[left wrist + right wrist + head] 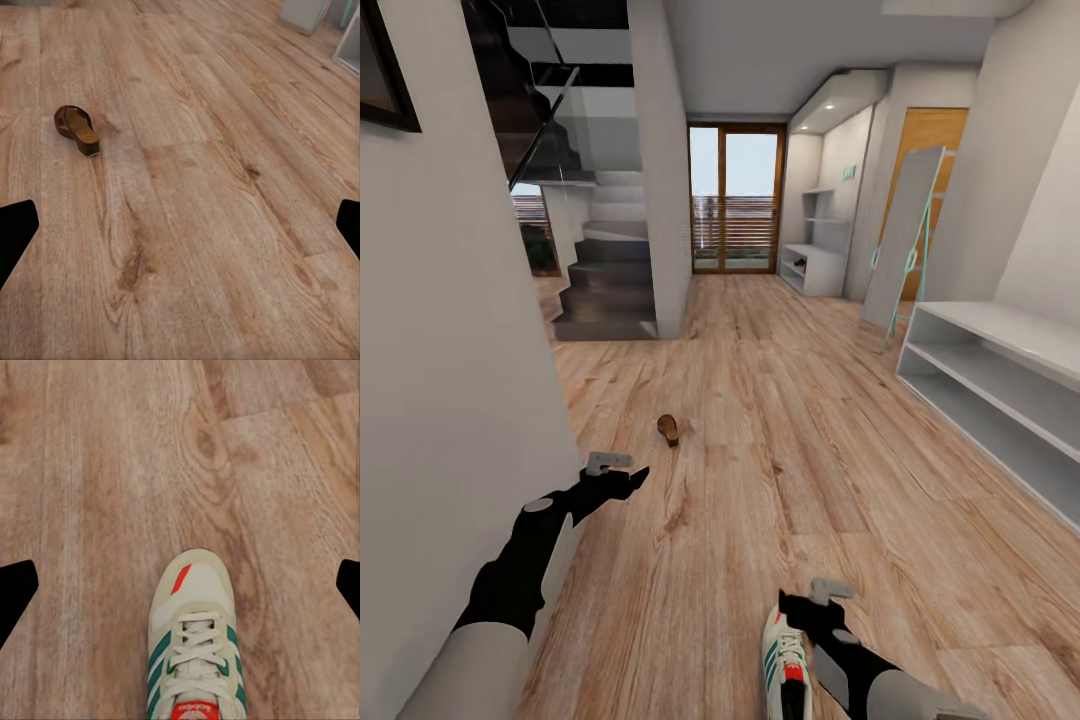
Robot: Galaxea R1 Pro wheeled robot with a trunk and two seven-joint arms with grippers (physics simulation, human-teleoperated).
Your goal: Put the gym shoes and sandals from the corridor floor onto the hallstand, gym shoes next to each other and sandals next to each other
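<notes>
My head camera looks forward and down along the corridor floor (780,420), taking in both my arms at the bottom edge, the hallstand (1000,380) on the right and a glass door far ahead. My left wrist camera looks at a slant over the same planks from fairly low, and shares with the head view the brown sandal (76,130) lying ahead. My right wrist camera faces almost straight down and close, sharing with the head view the gym shoe (193,645) by my right arm.

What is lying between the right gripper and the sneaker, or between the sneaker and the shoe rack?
Nothing visible. The right gripper hangs right beside the sneaker, and only bare wood floor lies between it and the shoe rack.
</notes>
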